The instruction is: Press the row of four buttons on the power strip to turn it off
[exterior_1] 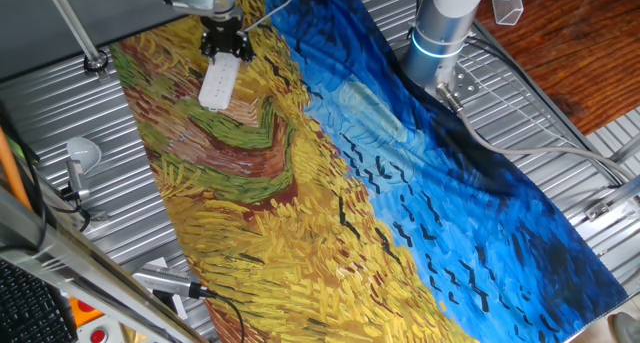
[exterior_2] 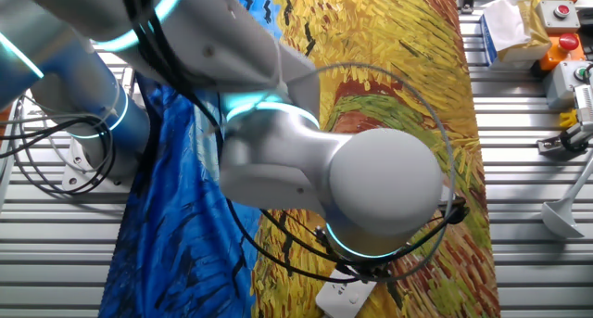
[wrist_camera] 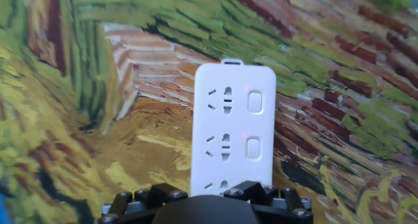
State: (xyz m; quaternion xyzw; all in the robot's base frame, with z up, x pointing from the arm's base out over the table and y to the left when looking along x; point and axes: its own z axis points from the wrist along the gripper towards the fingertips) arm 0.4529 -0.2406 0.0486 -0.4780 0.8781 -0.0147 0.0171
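Note:
The white power strip [exterior_1: 217, 83] lies on the yellow part of the painted cloth [exterior_1: 300, 183] at the far left. In the hand view the power strip [wrist_camera: 228, 119] fills the centre. Two of its buttons show on the right side of its face, one [wrist_camera: 255, 102] above the other [wrist_camera: 253, 147]; the rest are hidden under the hand. My gripper [exterior_1: 226, 49] hangs just over the strip's far end. In the hand view only the black body of the gripper [wrist_camera: 204, 203] shows, at the bottom edge. The other fixed view shows one corner of the strip [exterior_2: 347, 297] below my arm [exterior_2: 371, 179].
The cloth covers a ribbed metal table [exterior_1: 560, 113]. A grey metal tool with a black cord [exterior_1: 165, 281] lies at the near left edge. A clear cup [exterior_1: 507, 3] stands at the back right, beside the arm's base [exterior_1: 440, 33]. Boxes with red buttons [exterior_2: 556, 17] sit off the cloth.

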